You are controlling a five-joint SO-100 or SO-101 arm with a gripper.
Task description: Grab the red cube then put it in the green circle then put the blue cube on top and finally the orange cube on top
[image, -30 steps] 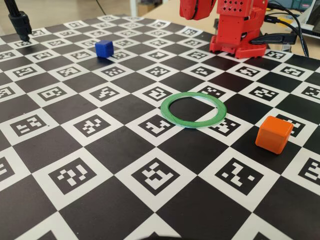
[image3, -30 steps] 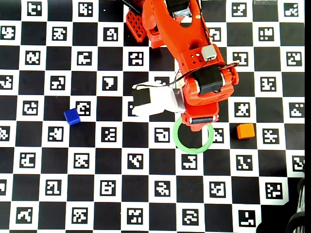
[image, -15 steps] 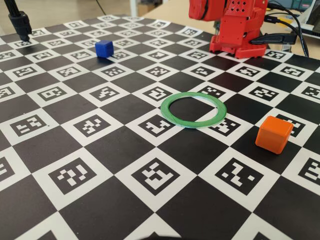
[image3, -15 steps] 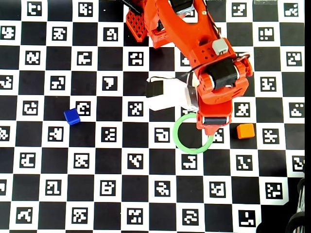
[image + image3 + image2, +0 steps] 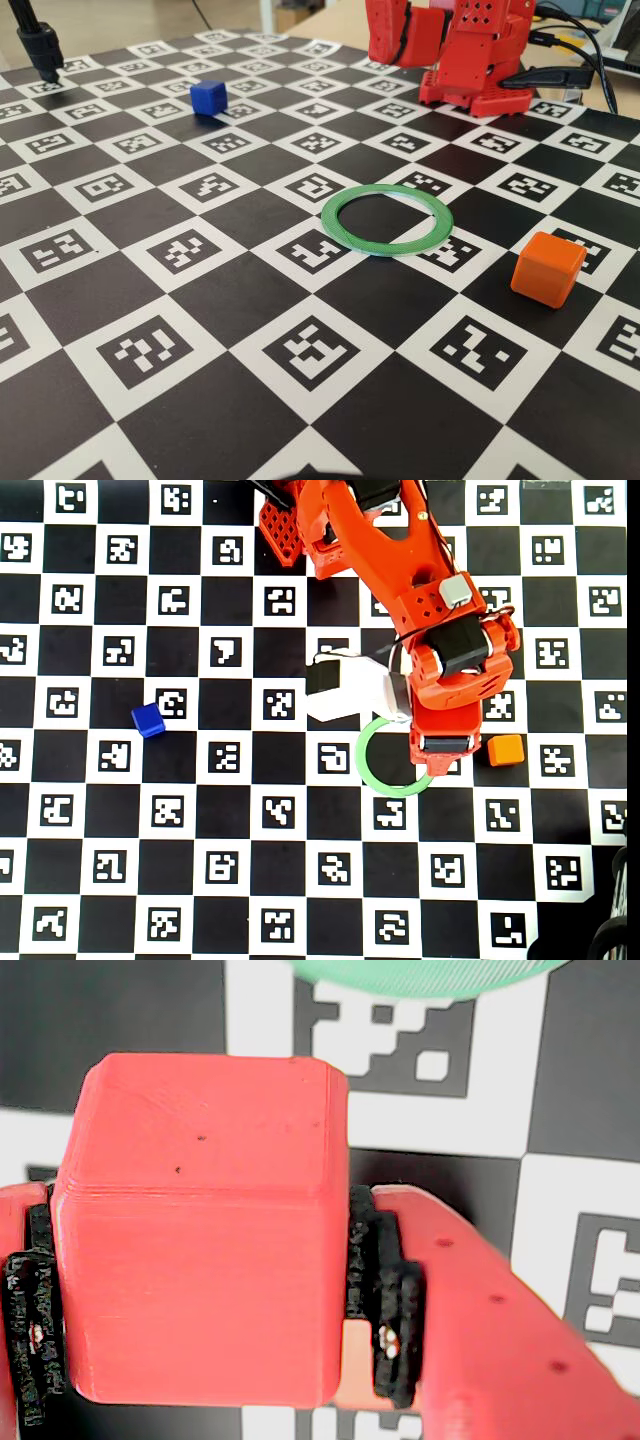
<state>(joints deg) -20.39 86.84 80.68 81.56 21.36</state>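
**Red cube clamped above the ring's edge**

Clamped between the black-padded fingers (image 5: 385, 1290) of the gripper (image 5: 200, 1300) in the wrist view: the red cube (image 5: 200, 1240), filling about a third of that picture. Just past its top face, a sliver of the green circle (image 5: 420, 975) on the board. Seen from overhead, gripper head (image 5: 442, 742) hanging over the right rim of the green circle (image 5: 372, 775); cube itself hidden there under the arm. Orange cube (image 5: 506, 750) just right of the ring, apart from it; blue cube (image 5: 148, 720) far to the left. No readable writing anywhere, only black-and-white fiducial markers on the checkered board (image 5: 150, 350).
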